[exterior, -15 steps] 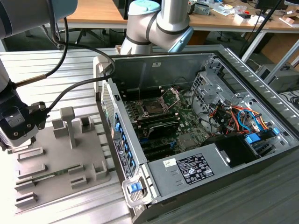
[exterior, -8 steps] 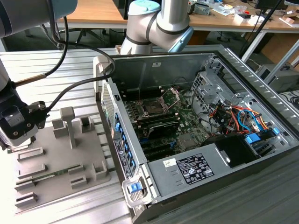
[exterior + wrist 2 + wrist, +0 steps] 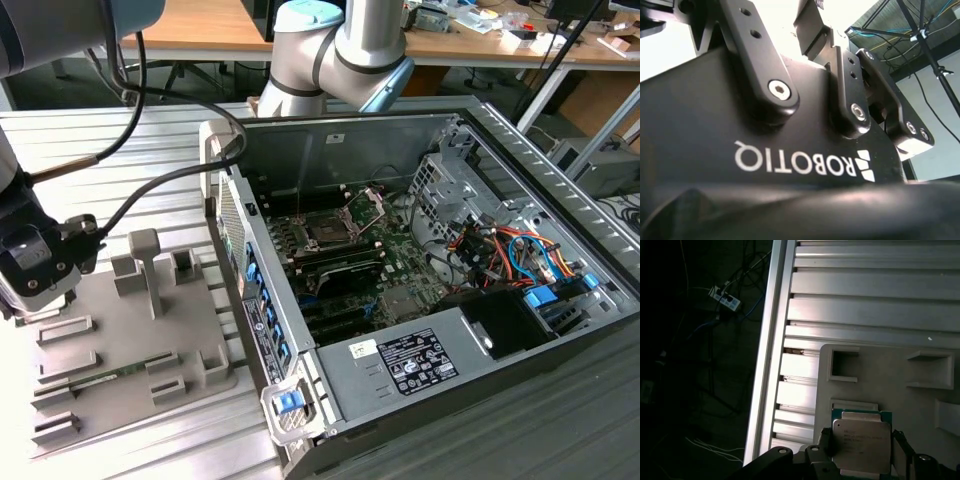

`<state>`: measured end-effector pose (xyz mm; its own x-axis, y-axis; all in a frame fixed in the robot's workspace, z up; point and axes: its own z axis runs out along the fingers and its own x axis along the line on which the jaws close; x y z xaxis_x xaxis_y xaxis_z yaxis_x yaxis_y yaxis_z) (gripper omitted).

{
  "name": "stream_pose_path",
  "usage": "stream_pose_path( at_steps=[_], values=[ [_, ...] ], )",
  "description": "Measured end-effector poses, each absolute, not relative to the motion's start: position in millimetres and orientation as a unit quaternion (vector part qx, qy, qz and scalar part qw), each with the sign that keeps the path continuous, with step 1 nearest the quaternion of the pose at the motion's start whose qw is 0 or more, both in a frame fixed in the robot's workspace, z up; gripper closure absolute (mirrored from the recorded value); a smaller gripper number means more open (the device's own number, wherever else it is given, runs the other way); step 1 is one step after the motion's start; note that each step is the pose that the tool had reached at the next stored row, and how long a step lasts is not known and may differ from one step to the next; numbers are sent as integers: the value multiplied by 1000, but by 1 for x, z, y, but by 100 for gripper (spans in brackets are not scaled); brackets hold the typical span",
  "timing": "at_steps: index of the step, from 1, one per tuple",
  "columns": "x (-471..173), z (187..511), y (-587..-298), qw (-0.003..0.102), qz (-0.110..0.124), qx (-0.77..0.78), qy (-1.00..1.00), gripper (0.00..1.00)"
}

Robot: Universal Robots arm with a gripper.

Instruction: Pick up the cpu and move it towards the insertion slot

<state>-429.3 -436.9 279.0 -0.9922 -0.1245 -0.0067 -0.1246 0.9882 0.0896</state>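
Sitting near an edge of the fixture, cpu below gripper

Wooden desks run along the top of the exterior view, with clutter at upper right. A brightly lit ribbed aluminium tabletop spreads across the left. In the first wrist view, cables and a power strip lie on a dark floor. The second wrist view shows a pale wall.
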Motion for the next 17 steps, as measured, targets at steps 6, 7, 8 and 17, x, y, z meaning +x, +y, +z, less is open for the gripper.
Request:
stream_pose_path(
  at_steps=[6,7,8,17],
  values=[
    [-429,280,-437,1,47,-62,997,45],
    [-429,281,-437,1,48,-62,997,45],
    [-429,281,-437,1,48,-62,997,45],
    [-429,282,-437,1,53,-62,997,45]
  ],
)
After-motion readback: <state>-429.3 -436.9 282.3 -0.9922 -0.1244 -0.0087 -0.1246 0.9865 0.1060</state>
